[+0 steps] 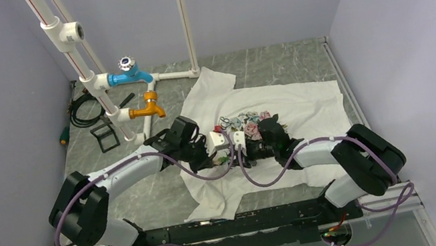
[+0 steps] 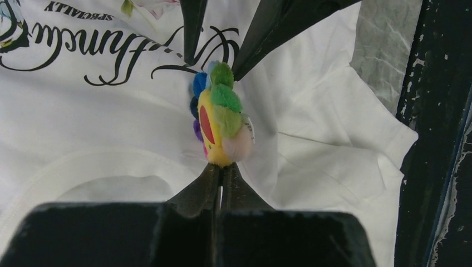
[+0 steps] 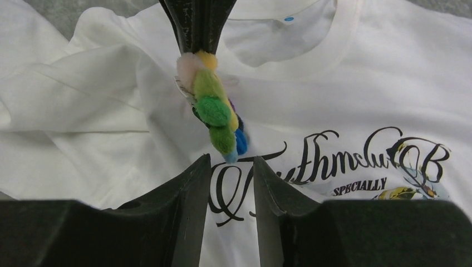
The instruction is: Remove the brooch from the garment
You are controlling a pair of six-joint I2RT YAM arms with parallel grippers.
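The garment (image 1: 297, 105) is a white T-shirt spread on the table, with black cursive lettering (image 2: 83, 44) and a floral print. The brooch (image 2: 218, 119) is a small fuzzy pin in green, yellow, blue and red, standing on edge above the cloth, which puckers toward it. My left gripper (image 2: 221, 166) is shut on the brooch's yellow end. My right gripper (image 3: 232, 160) is open, its fingertips (image 3: 203, 162) on either side of the brooch's (image 3: 214, 111) blue tip without closing on it. In the top view both grippers meet near the shirt's middle, and the brooch is mostly hidden there.
A white pipe frame (image 1: 97, 83) with a blue tap (image 1: 126, 77) and an orange tap (image 1: 149, 110) stands at the back left. A black cable coil (image 1: 81, 112) and a small black frame (image 1: 106, 137) lie beside it. Purple walls enclose the table; a black rail (image 1: 233, 225) runs along the near edge.
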